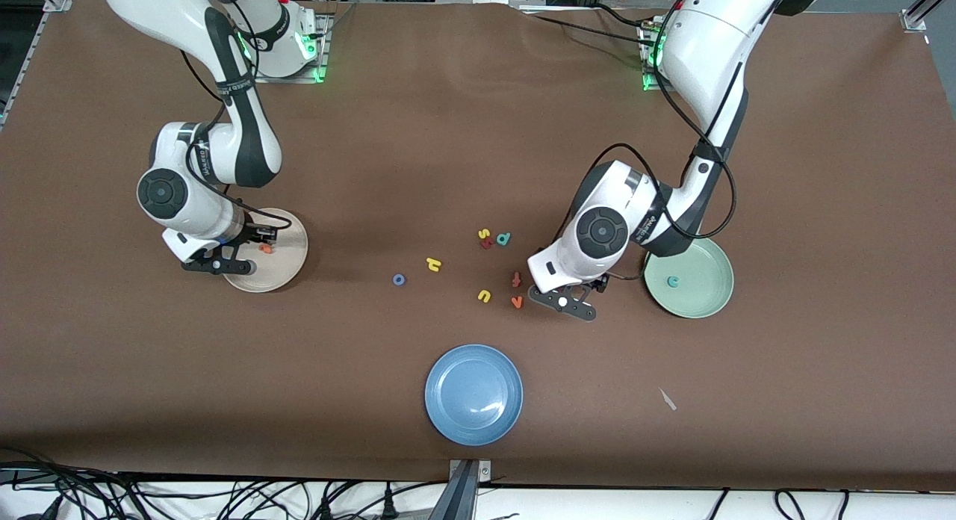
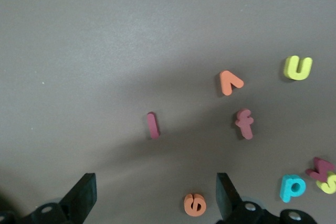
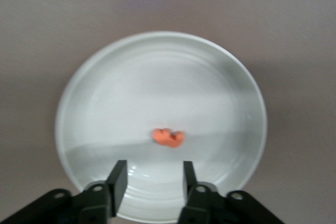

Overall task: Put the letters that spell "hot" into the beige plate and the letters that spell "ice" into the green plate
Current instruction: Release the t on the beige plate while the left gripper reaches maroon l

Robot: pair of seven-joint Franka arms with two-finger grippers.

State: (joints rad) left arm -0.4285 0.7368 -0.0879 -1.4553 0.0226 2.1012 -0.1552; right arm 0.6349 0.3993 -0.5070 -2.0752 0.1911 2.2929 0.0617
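Note:
My right gripper (image 3: 153,181) hangs open over the beige plate (image 3: 231,82), and nothing is between its fingers. The orange hooked t (image 3: 168,137) lies loose in that plate (image 1: 287,270). My left gripper (image 2: 155,200) is open above the table, with the orange e (image 2: 195,204) just inside one finger and the dark red i (image 2: 153,125) a little past the tips. In the front view the left gripper (image 1: 565,299) hides both. The teal c (image 1: 673,282) lies in the green plate (image 1: 706,281). Blue o (image 1: 399,279) and yellow h (image 1: 433,264) lie on the table.
Loose letters lie near the left gripper: orange v (image 2: 230,82), salmon cross-shaped t (image 2: 244,123), yellow u (image 2: 297,67), teal d (image 2: 291,187). A blue plate (image 1: 473,394) sits nearer the front camera. A small white scrap (image 1: 667,399) lies toward the left arm's end.

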